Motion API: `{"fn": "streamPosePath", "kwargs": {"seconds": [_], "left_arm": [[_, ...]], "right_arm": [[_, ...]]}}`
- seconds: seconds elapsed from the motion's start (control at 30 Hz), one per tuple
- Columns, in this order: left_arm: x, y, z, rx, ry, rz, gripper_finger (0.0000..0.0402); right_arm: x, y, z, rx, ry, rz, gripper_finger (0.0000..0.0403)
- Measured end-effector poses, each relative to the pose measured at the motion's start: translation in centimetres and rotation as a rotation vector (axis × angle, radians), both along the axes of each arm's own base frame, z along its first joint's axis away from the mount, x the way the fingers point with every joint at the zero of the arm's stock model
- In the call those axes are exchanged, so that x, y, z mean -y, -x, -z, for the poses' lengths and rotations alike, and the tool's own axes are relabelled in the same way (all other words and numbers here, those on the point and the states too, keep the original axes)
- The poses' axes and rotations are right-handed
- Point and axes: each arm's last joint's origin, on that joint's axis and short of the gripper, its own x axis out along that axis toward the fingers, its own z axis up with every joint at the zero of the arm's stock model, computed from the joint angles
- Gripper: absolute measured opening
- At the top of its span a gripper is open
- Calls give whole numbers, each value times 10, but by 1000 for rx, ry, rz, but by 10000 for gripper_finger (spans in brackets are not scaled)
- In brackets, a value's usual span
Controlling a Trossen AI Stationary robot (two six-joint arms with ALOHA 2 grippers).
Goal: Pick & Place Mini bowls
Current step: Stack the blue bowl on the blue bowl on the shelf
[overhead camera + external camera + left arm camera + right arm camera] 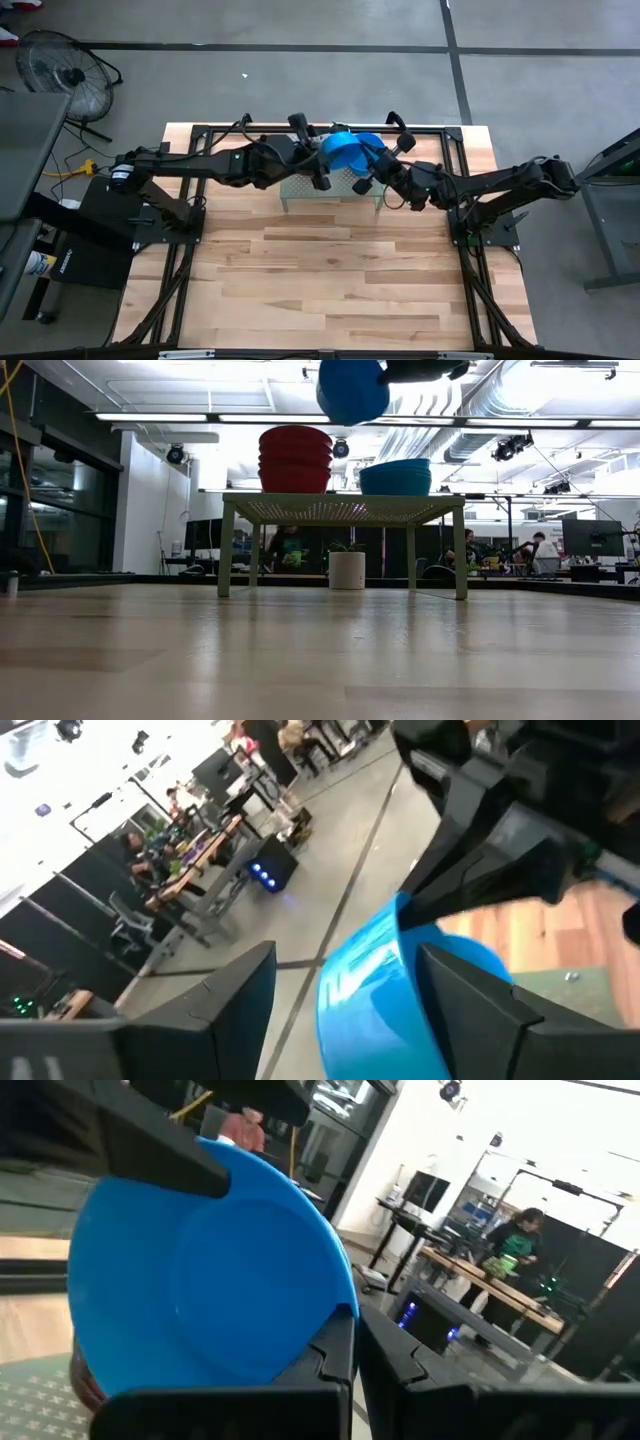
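Above stand: one blue bowl

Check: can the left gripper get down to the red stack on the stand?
Probably yes: the left gripper is open, and the red stack sits uncovered; the right gripper's blue bowl hangs beside it.

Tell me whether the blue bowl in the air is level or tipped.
Tipped. The blue bowl stands nearly on edge, its rim pinched in the right gripper, high above the green stand.
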Motion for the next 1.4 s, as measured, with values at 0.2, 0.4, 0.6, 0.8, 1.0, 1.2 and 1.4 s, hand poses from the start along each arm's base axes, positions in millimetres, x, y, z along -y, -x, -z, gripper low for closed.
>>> {"fn": "streamPosePath", "kwargs": {"seconds": [0.2, 0.4, 0.6, 0.8, 1.0, 1.2, 1.4], "left_arm": [[-1, 0, 1, -37, -35, -12, 233], [-2, 1, 3, -52, -36, -24, 233], [-1, 11, -6, -33, -35, -24, 233], [-2, 25, -16, -26, -38, -43, 233], [2, 46, -27, -47, -43, -63, 233], [12, 69, -36, -55, -30, -89, 234], [19, 98, -39, -83, 41, -110, 234]], "right_arm": [[0, 0, 1, -7, -1, 8, 2], [1, 1, 0, -7, -2, 18, 1], [2, 7, -5, 2, -4, 31, 1], [9, 16, -7, -17, -26, 59, 0], [12, 23, -11, -13, -44, 69, 0], [12, 27, -14, -5, -45, 63, 0], [14, 26, -25, -21, -74, 45, 0]]}}
